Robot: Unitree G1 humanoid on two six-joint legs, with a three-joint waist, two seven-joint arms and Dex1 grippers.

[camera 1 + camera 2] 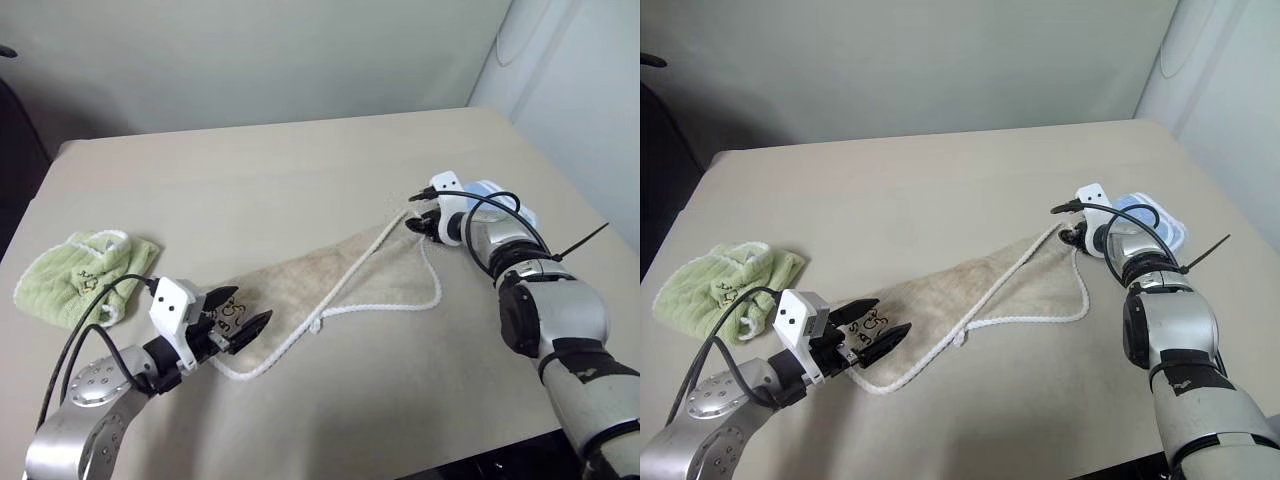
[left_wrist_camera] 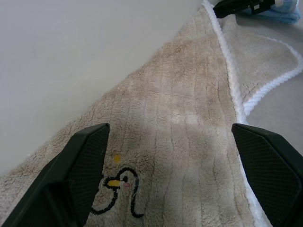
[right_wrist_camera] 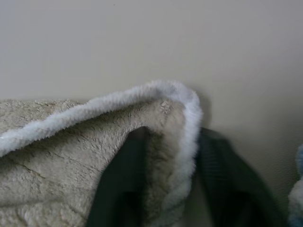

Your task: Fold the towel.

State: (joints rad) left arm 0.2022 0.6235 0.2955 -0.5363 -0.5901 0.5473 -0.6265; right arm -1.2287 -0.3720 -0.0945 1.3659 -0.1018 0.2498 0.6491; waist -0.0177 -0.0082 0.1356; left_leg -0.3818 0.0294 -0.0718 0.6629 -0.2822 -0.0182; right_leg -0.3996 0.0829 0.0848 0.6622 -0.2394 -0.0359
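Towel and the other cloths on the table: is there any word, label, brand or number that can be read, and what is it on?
No readable text in any view.
Towel: a dark embroidered line figure with a yellow spot near one corner, a picture, not letters.
Green towel: a small dark mark, too small to read.
Light-blue towel: no marking that can be made out.

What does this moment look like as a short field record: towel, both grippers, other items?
towel: beige towel with white corded edging, lying partly folded on the table
embroidered mark: dark, near the corner by the left gripper
left gripper: fingers wide open over the near corner, holding nothing
right gripper: fingers closed on the far corner's white edging
other items: light-green towel at the table's left; light-blue towel beyond the right gripper
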